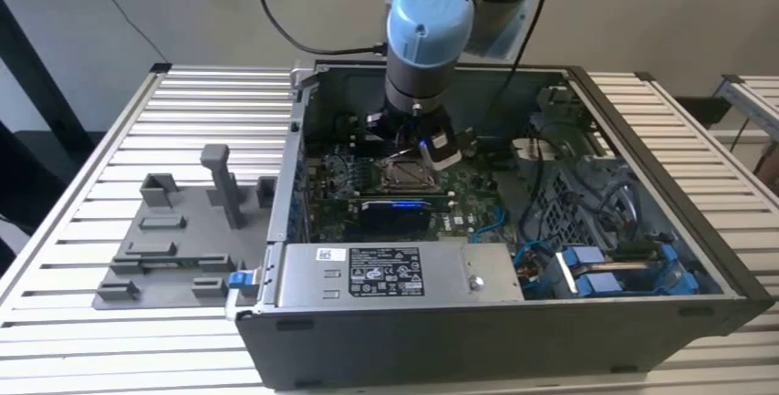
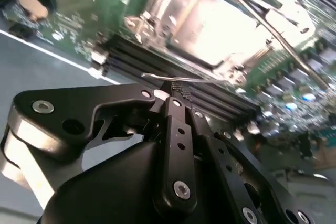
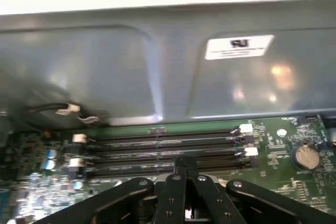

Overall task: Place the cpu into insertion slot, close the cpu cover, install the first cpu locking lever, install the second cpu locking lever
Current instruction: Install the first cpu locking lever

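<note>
In the exterior view my gripper (image 1: 420,144) hangs low inside the open computer case, just behind the insertion slot (image 1: 406,173) on the green motherboard. The second wrist view shows the cpu (image 2: 220,30) lying in the slot with its bright metal top up. The cpu cover (image 2: 160,3) frames it and seems to lie flat. One thin wire locking lever (image 2: 181,79) runs right at my fingertips (image 2: 172,100), and I cannot tell if it touches them. A second lever (image 2: 275,27) crosses the socket's far side as a long rod. My black fingers (image 3: 181,169) are pressed together in both wrist views.
Black memory slots (image 3: 163,148) run beside the socket, under my fingertips. The grey case wall (image 3: 157,77) rises close behind them. A coin battery (image 3: 304,156) sits on the board. Mostly black cables (image 1: 597,267) fill the case on the exterior view's right. A grey fixture (image 1: 171,231) stands outside.
</note>
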